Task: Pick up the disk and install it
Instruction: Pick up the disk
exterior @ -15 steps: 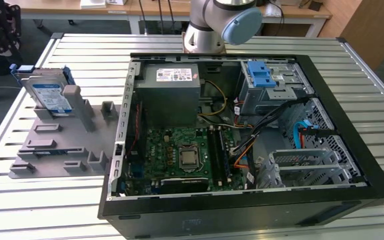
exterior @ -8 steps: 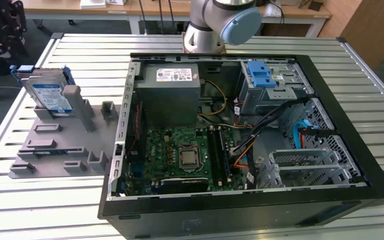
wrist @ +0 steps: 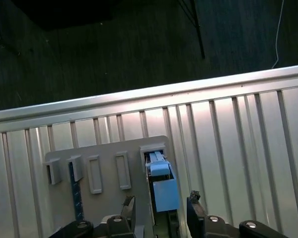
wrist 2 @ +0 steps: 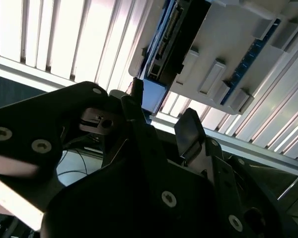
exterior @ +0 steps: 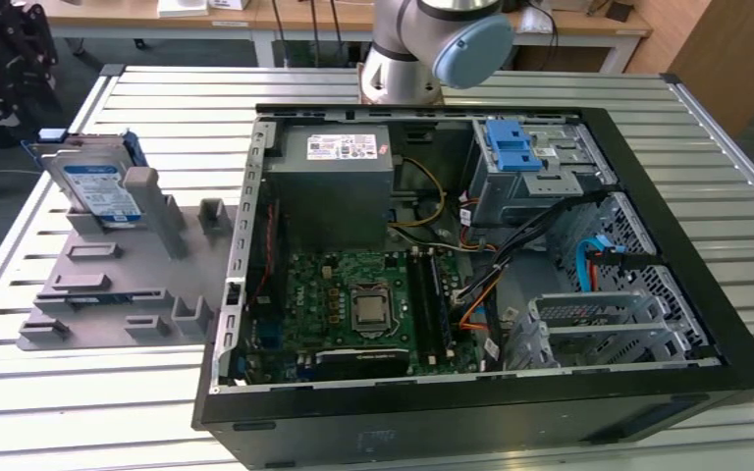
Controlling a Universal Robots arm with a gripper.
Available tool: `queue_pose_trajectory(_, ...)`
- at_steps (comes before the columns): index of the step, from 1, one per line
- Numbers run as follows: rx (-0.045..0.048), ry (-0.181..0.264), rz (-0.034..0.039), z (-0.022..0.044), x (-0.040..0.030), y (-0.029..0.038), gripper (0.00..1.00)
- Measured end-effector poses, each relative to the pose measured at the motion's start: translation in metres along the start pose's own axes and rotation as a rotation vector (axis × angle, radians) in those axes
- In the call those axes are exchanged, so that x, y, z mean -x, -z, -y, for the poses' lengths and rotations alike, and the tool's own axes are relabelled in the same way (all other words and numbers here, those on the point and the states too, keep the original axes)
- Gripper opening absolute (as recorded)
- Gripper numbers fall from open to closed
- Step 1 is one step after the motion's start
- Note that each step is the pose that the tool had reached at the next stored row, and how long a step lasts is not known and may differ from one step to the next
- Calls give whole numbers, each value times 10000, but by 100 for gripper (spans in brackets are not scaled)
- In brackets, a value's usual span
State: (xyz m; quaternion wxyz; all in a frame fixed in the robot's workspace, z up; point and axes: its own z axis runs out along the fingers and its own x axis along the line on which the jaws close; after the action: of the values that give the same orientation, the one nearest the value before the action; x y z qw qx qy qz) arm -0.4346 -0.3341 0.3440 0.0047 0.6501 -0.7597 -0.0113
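Note:
The disk (exterior: 99,186), silver with a white-and-blue label and a blue frame, stands on edge in the grey slotted holder (exterior: 115,285) at the exterior view's left. In the first wrist view its blue edge (wrist: 161,184) sticks up out of the holder (wrist: 104,163), and it lines up with the gap of my gripper (wrist: 161,206). The two dark fingertips (wrist: 193,201) stand apart and hold nothing. The second wrist view looks along the gripper (wrist 2: 161,116) at the disk's connector end (wrist 2: 169,44), which lies beyond the fingers with space between.
An open black computer case (exterior: 482,265) lies on the slatted metal table (exterior: 89,392) beside the holder. Inside it are a grey power-supply box (exterior: 338,157), a silver drive cage with a blue latch (exterior: 514,147), a motherboard and cables. The arm's base (exterior: 403,69) stands behind the case.

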Motion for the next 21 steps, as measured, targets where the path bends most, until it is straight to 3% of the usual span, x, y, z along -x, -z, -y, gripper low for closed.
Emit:
queue_pose_trajectory(4, -34, 222, 13, -4, -5, -47, 53)
queue_pose_trajectory(10, -67, 224, 26, -46, -13, -144, 53)
queue_pose_trajectory(18, -70, 225, 27, -50, -14, -228, 53)
queue_pose_trajectory(20, -69, 224, 27, -50, -15, -246, 51)
queue_pose_trajectory(21, -70, 225, 27, -51, -15, -256, 44)
